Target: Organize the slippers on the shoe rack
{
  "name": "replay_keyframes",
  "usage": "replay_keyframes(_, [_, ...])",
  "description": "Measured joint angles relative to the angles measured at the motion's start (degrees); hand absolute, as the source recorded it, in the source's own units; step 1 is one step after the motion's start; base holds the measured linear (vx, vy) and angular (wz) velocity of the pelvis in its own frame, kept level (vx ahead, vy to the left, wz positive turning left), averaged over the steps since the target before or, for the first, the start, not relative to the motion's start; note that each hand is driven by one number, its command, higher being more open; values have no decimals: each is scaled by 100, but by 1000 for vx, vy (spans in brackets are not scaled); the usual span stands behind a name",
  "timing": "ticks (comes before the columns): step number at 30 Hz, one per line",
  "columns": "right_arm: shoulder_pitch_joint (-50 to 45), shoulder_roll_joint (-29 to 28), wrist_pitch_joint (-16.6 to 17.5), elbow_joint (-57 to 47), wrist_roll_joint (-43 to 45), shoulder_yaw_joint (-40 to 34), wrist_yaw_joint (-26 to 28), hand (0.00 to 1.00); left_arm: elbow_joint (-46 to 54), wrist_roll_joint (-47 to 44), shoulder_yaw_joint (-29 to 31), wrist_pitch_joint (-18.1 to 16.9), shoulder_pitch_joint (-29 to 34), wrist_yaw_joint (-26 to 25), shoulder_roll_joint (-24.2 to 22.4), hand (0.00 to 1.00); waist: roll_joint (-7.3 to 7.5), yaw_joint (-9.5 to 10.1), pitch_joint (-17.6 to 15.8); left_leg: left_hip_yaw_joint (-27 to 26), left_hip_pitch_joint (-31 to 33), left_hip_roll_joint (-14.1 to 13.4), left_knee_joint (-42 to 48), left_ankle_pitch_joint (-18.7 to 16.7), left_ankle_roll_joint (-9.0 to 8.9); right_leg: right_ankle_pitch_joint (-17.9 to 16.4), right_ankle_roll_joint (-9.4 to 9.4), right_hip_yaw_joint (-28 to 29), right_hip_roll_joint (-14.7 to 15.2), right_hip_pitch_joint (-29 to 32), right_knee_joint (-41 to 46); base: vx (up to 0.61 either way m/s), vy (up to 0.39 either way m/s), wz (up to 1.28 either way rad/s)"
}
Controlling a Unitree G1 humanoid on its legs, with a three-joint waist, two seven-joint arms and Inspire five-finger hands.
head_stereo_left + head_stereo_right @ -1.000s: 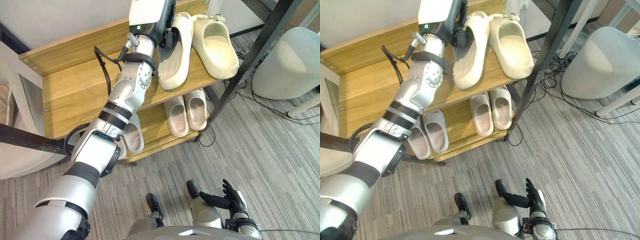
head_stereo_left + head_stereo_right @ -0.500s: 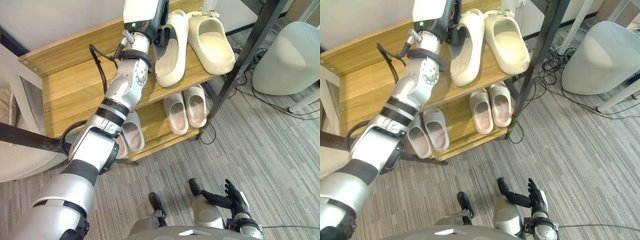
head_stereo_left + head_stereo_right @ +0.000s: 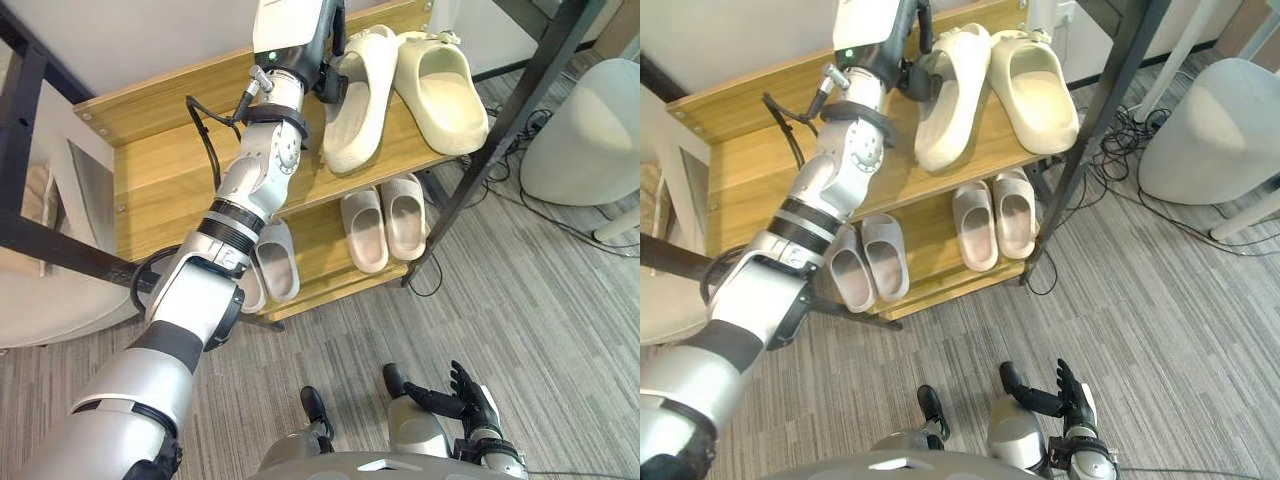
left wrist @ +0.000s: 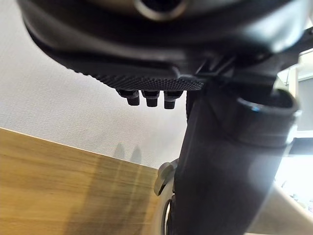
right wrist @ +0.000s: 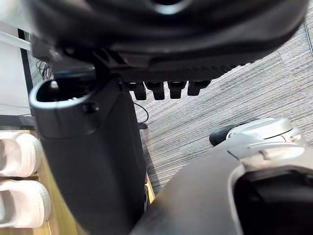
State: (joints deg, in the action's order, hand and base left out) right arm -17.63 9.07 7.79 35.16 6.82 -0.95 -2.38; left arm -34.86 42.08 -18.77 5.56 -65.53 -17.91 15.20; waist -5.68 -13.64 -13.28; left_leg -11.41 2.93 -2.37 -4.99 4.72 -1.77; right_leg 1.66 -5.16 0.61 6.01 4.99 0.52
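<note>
On the top shelf of the wooden shoe rack (image 3: pixel 170 170) lie two cream slippers. The right slipper (image 3: pixel 440 90) rests flat with its opening up. The left slipper (image 3: pixel 358 100) stands tilted on its edge and leans toward the other. My left hand (image 3: pixel 333 70) sits against that tilted slipper's left side. Its fingers look straight in the left wrist view, with the thumb (image 4: pixel 220 186) beside the slipper (image 4: pixel 288 215). My right hand (image 3: pixel 465 395) hangs low over the carpet, open with fingers spread and empty.
The lower shelf holds a pale pair of slippers (image 3: pixel 385 220) and a grey pair (image 3: pixel 275 260). A black metal post (image 3: pixel 500 120) slants past the rack's right end. A rounded white object (image 3: pixel 590 140) and loose cables (image 3: pixel 510 140) lie on the floor to the right.
The whole view has shifted a little with the camera. My left hand stays at the tilted slipper's side, and the right hand hangs where it was.
</note>
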Motion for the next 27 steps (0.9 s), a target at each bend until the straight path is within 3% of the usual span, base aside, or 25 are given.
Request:
replay_keyframes(15, [-2,53,-1,53,-52,52,-10,100,558,-1139,233,-8,676,-116,-738,100,0,104,1,205,-33,5,-1,78,16,-11,8,-202,11,-123,29,-4,6,7])
replay_keyframes(27, [-18,54,-6,52,-64,50,-25,100,1115,-1684,220,-76,742,-152,-943,100,-4,172,5,223,-64,2,-1,82,16,-12,7,-221,12,-168,24,-1,1,0])
